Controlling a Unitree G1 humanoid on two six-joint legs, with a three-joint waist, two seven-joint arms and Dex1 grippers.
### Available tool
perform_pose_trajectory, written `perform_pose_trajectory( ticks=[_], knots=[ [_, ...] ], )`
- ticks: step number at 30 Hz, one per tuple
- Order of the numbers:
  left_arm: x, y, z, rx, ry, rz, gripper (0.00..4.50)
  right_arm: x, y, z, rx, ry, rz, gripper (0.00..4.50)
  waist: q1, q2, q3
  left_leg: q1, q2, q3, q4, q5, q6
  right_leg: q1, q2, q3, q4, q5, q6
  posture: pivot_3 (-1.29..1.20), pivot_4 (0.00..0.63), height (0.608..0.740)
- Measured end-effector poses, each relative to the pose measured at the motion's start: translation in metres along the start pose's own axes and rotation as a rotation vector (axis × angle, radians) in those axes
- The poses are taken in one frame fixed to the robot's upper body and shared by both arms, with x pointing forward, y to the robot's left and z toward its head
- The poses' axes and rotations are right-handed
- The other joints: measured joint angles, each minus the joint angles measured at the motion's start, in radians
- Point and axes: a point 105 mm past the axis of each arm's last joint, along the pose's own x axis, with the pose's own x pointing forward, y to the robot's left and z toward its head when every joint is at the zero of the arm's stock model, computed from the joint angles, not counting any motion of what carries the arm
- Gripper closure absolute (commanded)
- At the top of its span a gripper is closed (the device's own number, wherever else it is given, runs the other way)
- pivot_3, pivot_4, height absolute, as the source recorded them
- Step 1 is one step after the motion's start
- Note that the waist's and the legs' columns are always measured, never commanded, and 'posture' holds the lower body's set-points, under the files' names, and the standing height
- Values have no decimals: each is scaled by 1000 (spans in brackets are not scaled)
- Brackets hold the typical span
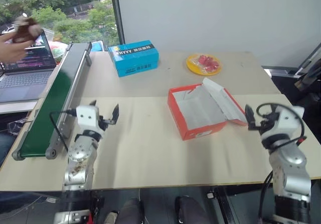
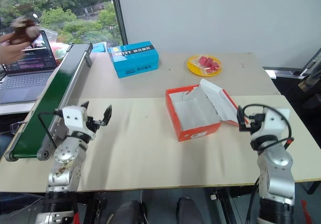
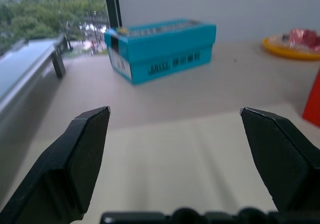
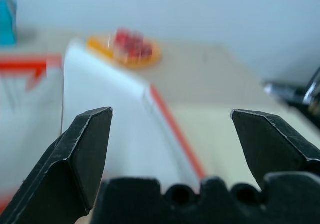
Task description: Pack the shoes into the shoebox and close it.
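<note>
Left gripper (image 1: 105, 115), two black fingers spread wide, empty, above the tabletop's near left part. Right gripper (image 1: 256, 115), likewise spread wide and empty, near the right edge, just beside the lid.

Orange-red cardboard shoebox (image 1: 186, 129), white inside, mid-tabletop right of centre; hinged lid (image 1: 223, 99) thrown back to the right; nothing in it.

Pale wooden tabletop (image 1: 145, 149): bare between the left gripper and the shoebox.

Green conveyor belt (image 1: 52, 101) along the left edge.

Blue box with white lettering (image 1: 133, 57) and yellow plate of red pieces (image 1: 203, 63), far edge.

A hand (image 1: 12, 46) past the far left corner holds a dark blurred object, possibly a shoe.

Progress: none judged; packing and closing remain.
</note>
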Motion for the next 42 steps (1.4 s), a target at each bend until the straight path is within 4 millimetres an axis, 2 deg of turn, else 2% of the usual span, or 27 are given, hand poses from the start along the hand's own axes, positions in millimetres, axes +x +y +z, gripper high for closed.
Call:
perform_pose_trajectory(
  ticks=[4,6,8,10,15,18,21,25,32,36,42],
  knots=[
    [9,6,15,8,0,27,28,26,23,29,-8,-58,110,0,-2,0,0,0,0,0,1,0,0,0,0,1,0,1,1,0,150,740],
    [11,9,23,7,-1,48,28,39,44,44,-8,-85,214,0,-3,0,0,1,0,0,1,0,0,1,0,0,0,1,1,0,150,740],
    [12,11,29,5,3,64,28,48,67,51,0,-80,320,0,-3,0,0,1,0,0,1,0,0,1,0,0,0,1,1,0,150,740],
    [11,13,32,-6,16,84,28,54,93,51,30,-57,425,0,-1,0,0,0,0,0,1,0,0,0,0,0,0,1,1,0,150,740],
    [4,21,34,-55,35,137,28,53,143,42,97,-12,632,0,4,0,0,-2,0,-1,1,0,0,0,-1,-1,0,1,1,0,150,740],
    [-4,24,30,-78,63,152,28,50,164,39,117,9,725,0,3,0,0,-1,1,-1,1,0,0,0,-1,-1,0,2,1,0,150,740],
    [-9,35,22,-109,120,209,28,46,187,37,139,21,808,0,2,0,0,-1,0,-1,1,0,0,0,-1,-1,1,2,1,0,150,740],
    [-14,49,18,-132,154,256,28,43,202,42,152,12,868,0,2,0,0,-1,1,-1,1,0,0,-1,-1,-1,1,2,1,0,150,740],
    [-13,91,26,-133,157,347,28,30,228,43,149,12,1000,0,1,-1,1,-1,0,-1,1,0,0,-1,-1,-2,1,2,0,0,150,740],
    [-10,107,20,-146,199,382,28,27,233,43,148,17,1024,0,2,-1,1,-2,0,-1,1,0,-1,-2,-1,-3,1,2,0,0,150,740],
    [-2,146,14,-160,292,451,28,14,230,42,141,28,1038,0,1,-3,2,-2,0,-1,0,1,-2,-2,-1,-4,1,3,0,0,150,740]
  ],
)
